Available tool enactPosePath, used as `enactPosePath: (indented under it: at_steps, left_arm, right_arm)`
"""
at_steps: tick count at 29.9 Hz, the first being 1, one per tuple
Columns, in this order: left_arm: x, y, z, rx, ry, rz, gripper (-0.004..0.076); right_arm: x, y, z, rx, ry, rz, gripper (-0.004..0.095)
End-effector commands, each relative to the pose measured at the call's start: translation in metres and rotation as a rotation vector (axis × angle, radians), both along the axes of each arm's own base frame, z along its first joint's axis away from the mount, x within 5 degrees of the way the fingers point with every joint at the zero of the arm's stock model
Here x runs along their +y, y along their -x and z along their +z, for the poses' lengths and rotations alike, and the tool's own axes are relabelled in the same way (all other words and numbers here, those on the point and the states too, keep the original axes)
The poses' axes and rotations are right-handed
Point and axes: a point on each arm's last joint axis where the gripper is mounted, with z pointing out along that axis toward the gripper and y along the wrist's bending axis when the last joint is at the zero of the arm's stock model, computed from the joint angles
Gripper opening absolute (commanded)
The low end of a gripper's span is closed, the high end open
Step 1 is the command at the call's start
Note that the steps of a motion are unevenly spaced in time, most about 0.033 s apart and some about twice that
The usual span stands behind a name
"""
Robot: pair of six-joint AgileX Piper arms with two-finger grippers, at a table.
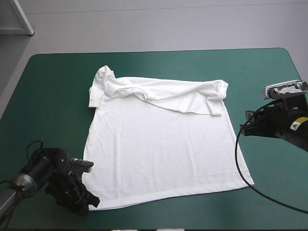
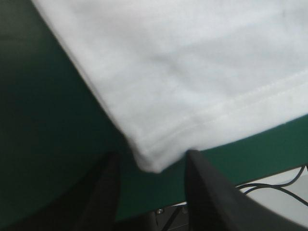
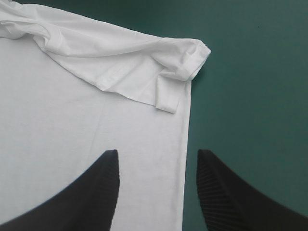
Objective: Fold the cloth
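The T-shirt [image 1: 159,149] lies spread flat in the middle of the bench [image 1: 57,86]. Its hem is toward the near edge and its collar end toward the far edge. The top part and both sleeves are folded down in a rumpled band over the body. Its length runs near to far, turned slightly so the hem's left corner sits nearer the near edge than the right.

The left end effector [image 2: 151,159] sits low at the near-left hem corner. Its black fingers are spread, with the corner between their tips.

The right arm reaches in from the bench's right edge. The right end effector [image 3: 156,154] is parted too, both fingers high above the bench near the shirt's right side edge.
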Motion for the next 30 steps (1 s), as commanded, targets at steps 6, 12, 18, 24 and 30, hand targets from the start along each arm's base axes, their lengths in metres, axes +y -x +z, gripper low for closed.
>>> enactPosePath:
  at_steps: [6,12,18,24,30]
  left_arm:
    - [-0.020,-0.016,-0.013,-0.167,0.162,0.124,0.0127]
    - [-0.015,-0.019,-0.013,-0.210,0.108,0.061,0.0021]
    - [-0.013,-0.028,0.022,-0.355,0.116,0.033,0.0020]
    - [-0.007,-0.030,0.053,-0.444,0.068,-0.011,0.0019]
    - [-0.006,-0.031,0.055,-0.453,0.053,-0.026,0.0019]
  right_arm:
    - [-0.002,0.002,0.013,-0.083,-0.011,-0.017,0.0466]
    - [-0.002,0.003,0.011,-0.058,-0.007,-0.013,0.0442]
    - [-0.001,-0.003,-0.032,0.167,0.017,0.002,0.0404]
    - [-0.003,-0.003,-0.076,0.317,0.056,-0.015,0.0411]
    - [-0.007,0.000,-0.126,0.439,0.093,-0.044,0.0472]
